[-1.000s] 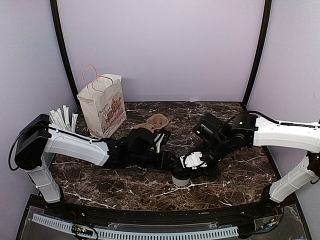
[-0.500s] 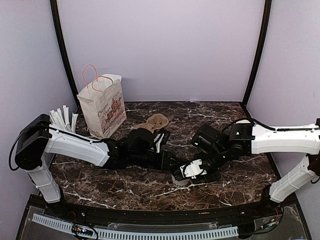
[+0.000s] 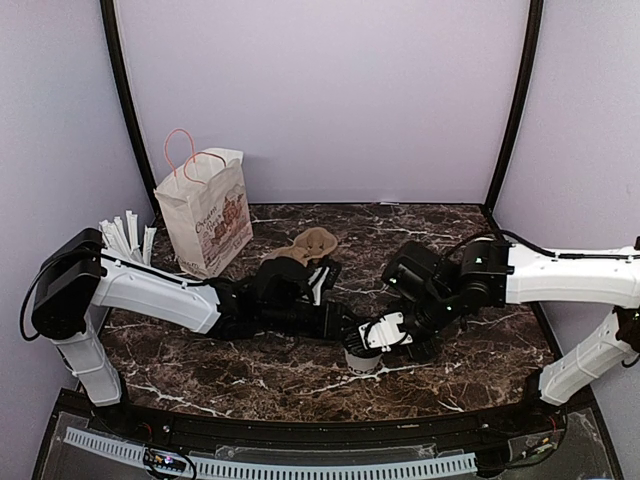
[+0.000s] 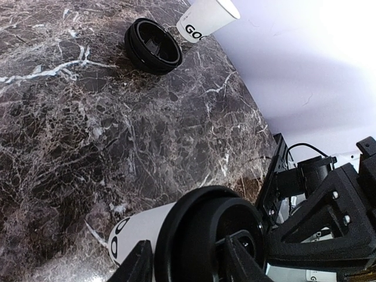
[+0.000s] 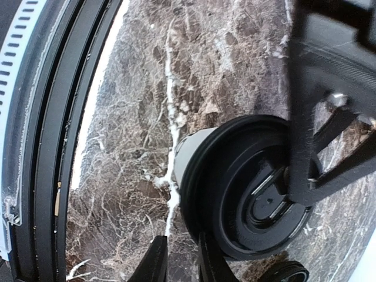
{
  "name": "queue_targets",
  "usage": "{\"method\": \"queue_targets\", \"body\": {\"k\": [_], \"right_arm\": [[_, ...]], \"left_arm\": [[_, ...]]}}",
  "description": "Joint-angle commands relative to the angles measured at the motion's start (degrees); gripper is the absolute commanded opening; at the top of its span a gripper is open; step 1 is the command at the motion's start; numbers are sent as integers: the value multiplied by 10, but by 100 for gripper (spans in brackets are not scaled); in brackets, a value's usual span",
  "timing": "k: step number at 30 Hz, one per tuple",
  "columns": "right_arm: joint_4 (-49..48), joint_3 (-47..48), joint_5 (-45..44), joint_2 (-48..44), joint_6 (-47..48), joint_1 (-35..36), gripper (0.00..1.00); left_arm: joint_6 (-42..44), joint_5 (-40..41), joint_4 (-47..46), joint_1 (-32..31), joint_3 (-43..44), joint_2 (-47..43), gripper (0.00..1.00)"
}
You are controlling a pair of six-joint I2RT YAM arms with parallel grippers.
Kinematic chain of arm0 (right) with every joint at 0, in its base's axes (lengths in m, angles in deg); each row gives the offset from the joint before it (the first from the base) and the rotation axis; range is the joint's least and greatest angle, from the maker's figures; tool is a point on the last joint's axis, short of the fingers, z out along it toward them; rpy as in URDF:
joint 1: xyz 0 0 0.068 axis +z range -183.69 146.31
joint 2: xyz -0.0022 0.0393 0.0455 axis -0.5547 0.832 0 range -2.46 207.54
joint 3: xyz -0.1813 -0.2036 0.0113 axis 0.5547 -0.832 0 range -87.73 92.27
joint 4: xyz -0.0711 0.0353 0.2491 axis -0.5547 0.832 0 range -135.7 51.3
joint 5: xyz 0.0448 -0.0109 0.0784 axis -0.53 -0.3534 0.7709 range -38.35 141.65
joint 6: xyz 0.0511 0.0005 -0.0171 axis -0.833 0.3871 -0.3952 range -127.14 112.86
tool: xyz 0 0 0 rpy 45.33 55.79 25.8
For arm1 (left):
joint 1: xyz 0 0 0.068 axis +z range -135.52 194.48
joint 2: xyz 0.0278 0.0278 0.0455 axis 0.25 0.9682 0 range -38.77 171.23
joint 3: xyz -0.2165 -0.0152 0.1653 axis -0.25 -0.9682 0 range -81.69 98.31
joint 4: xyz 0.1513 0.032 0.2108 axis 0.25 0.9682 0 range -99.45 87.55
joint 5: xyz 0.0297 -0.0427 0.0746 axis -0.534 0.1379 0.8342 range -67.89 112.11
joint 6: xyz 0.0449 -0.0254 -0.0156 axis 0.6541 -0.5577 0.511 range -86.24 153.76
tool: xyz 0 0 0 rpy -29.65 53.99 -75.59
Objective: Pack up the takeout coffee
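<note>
Takeout coffee [image 3: 360, 362]: stands upright on counter [image 3: 480, 375], front-centre, at the meeting point of both arms. White tapered body, black lid seated on top.

Left fingers [image 4: 138, 265]: straddle the lid's edge at a medium spread, one by the cup's side below the rim, the other over the lid's top. Gripping it. Fills the whole gap between the tips in the left wrist view.

Right fingers [image 5: 156, 262]: nearly together, only a narrow slot of bare counter between them, holding nothing. Stop short of the cup, with the lid just beyond the tips and off to one side in the right wrist view. From above, hang over the cup's right side, close against the left wrist. Contact with the lid: cannot tell.

Elsewhere:
- paper bag [image 3: 205, 215] with pink handles, upright at far left of counter, well apart from the cup
- wrapped straws [image 3: 125, 237] left of the bag
- brown cup carrier [image 3: 312, 243] behind the left arm
- loose black lid [image 4: 154, 46] flat on counter, second white cup [image 4: 207, 17] just beside it, both well away from the held cup
</note>
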Motion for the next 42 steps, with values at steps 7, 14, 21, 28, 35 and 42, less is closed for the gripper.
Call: {"method": "queue_targets", "body": {"k": [7, 14, 21, 28, 35, 42], "right_arm": [[-25, 30, 10, 5, -7, 4, 22], [-21, 17, 9, 3, 0, 10, 21], [45, 53, 79, 8, 15, 11, 21], [15, 25, 41, 10, 11, 11, 21], [-8, 3, 4, 9, 3, 11, 21], [-21, -3, -17, 12, 0, 12, 21]], "left_arm": [[-3, -17, 32, -6, -18, 25, 41], [-4, -17, 29, -6, -21, 27, 41], [-5, -19, 31, -6, -19, 32, 41], [-7, -23, 30, -6, -18, 33, 41], [-11, -29, 31, -5, -18, 35, 41], [-14, -33, 26, -5, -20, 37, 41]]}}
